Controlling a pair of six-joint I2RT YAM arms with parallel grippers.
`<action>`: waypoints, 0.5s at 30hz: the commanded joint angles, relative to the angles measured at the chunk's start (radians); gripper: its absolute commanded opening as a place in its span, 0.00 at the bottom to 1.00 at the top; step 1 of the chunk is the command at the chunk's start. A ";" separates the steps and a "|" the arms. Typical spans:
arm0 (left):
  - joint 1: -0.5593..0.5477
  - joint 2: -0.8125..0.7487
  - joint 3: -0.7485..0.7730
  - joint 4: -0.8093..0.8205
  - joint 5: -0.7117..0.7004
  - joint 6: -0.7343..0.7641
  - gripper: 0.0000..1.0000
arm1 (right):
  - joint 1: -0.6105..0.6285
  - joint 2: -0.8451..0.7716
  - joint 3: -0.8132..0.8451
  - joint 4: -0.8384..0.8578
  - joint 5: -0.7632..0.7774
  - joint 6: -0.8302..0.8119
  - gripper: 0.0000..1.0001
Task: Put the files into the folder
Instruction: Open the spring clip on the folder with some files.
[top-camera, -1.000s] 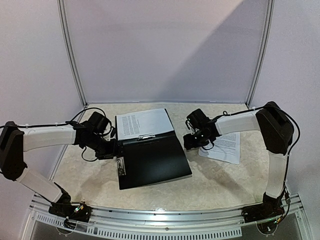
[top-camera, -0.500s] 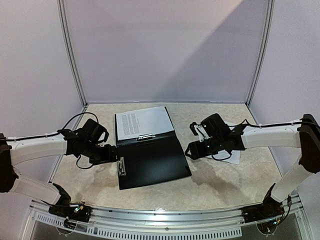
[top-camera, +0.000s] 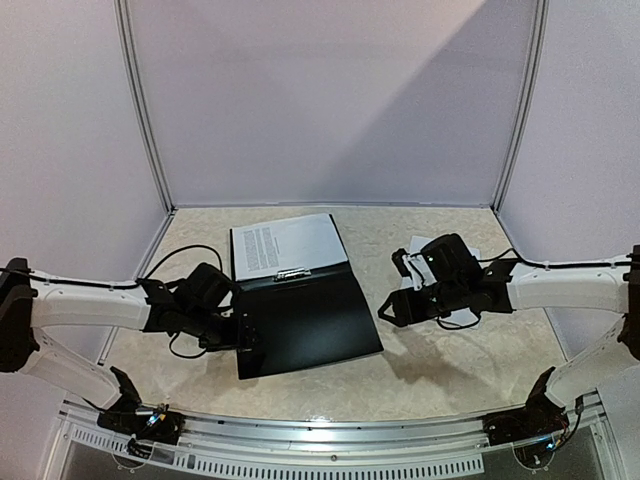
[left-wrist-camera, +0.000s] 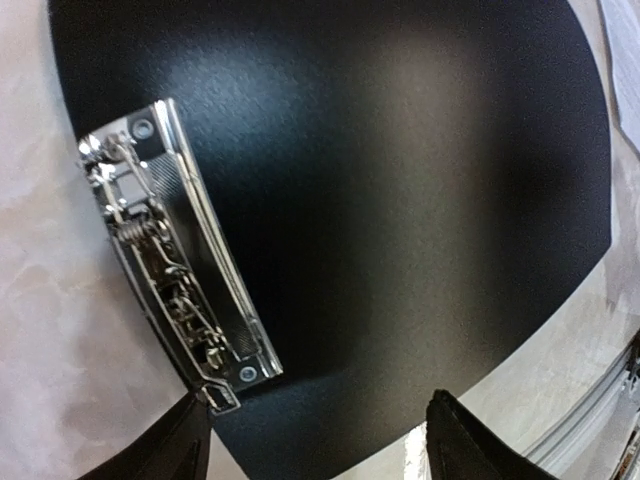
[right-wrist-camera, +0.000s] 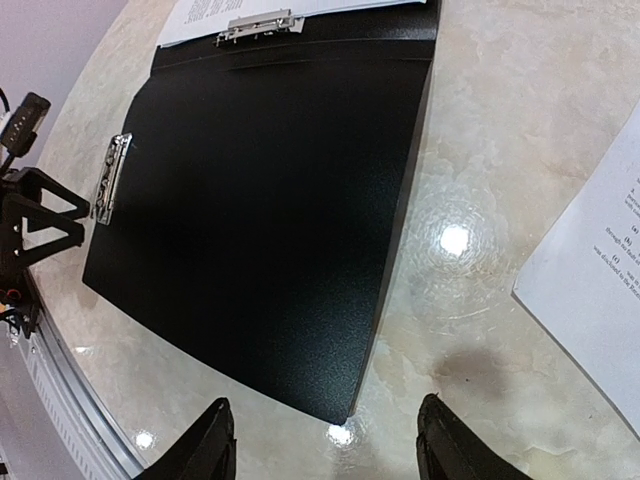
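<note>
The black folder (top-camera: 310, 320) lies flat at the table's middle. White printed files (top-camera: 285, 245) lie on its far part under a metal clip (top-camera: 291, 273). Another printed sheet (top-camera: 419, 246) lies to the right, mostly hidden by the right arm, and also shows in the right wrist view (right-wrist-camera: 600, 290). My left gripper (top-camera: 243, 338) is open and empty at the folder's left edge, by the side clip (left-wrist-camera: 170, 250). In its wrist view the gripper (left-wrist-camera: 320, 450) hovers over the folder's (left-wrist-camera: 400, 200) near-left corner. My right gripper (top-camera: 392, 310) is open and empty just off the folder's right edge (right-wrist-camera: 400, 250).
The marble-look tabletop (top-camera: 440, 370) is walled at the back and both sides. A metal rail (top-camera: 330, 435) runs along the near edge. Cables trail from both wrists.
The left gripper has slid nearer along the folder's left edge, down to the side clip. The right gripper has drawn back towards the near right. Both stay open.
</note>
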 joint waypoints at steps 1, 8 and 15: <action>-0.080 0.031 -0.016 0.067 -0.008 -0.050 0.74 | 0.004 -0.027 -0.008 0.007 -0.028 0.023 0.61; -0.190 0.042 0.031 0.086 -0.023 -0.053 0.74 | 0.034 0.008 0.047 -0.004 -0.058 0.026 0.60; -0.165 -0.016 0.218 -0.238 -0.220 0.044 0.78 | 0.118 0.126 0.186 -0.040 -0.099 0.044 0.54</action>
